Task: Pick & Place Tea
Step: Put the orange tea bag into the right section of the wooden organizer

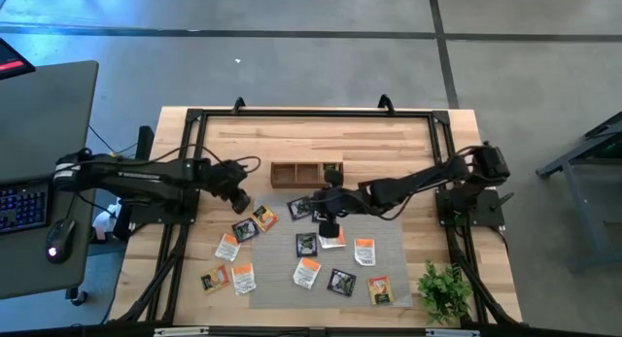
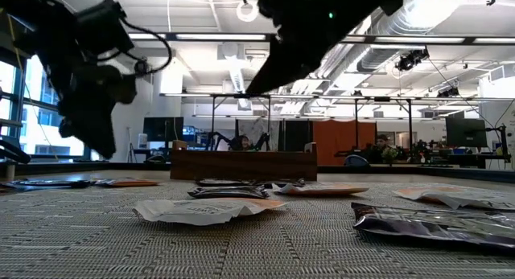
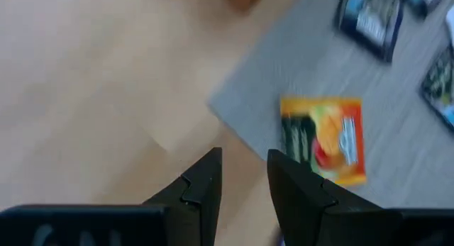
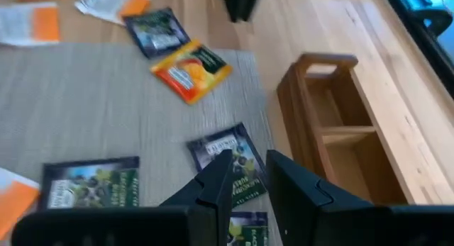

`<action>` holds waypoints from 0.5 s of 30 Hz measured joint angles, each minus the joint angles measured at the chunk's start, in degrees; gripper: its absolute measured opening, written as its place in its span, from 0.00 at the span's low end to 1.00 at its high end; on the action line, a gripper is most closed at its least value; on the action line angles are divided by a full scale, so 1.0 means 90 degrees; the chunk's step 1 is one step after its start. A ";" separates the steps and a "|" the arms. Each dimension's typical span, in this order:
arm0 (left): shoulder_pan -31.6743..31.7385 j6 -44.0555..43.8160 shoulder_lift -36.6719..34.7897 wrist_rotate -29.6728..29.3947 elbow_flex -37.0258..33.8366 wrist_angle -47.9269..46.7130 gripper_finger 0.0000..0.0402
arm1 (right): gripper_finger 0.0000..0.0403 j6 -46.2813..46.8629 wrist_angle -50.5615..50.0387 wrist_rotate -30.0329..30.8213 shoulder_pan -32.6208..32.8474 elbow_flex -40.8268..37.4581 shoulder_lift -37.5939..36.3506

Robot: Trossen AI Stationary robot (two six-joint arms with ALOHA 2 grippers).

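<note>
Counting from above, about thirteen tea packets (image 1: 307, 272) lie loose on the grey mat (image 1: 394, 242) and the bare table (image 1: 389, 148): roughly five black, five white with orange, three yellow-brown. The wooden box (image 1: 304, 173) sits at 12 o'clock from the scatter, its left and middle compartments bare, a dark packet in the right one. The right claw (image 4: 247, 176) hangs over a black packet (image 4: 230, 157) near the box, fingers a narrow gap apart, holding nothing. The left claw (image 3: 243, 176) hovers over bare wood at the mat's 10 o'clock corner, beside a yellow-brown packet (image 3: 324, 138), likewise narrow and gripping nothing.
</note>
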 joint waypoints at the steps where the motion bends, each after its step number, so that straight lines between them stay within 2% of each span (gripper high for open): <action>1: 0.0002 -0.0127 0.0108 0.0236 -0.0002 0.0009 0.28 | 0.20 0.0000 0.0020 -0.0009 -0.0031 0.0000 0.0042; 8: -0.0002 -0.0560 0.0539 0.0871 -0.0005 0.0193 0.28 | 0.20 0.0000 0.0164 -0.0004 -0.0152 0.0000 0.0070; 15: -0.0244 -0.0970 0.0542 0.0934 -0.0005 0.0262 0.28 | 0.20 0.0000 0.0167 -0.0008 -0.0152 0.0000 0.0072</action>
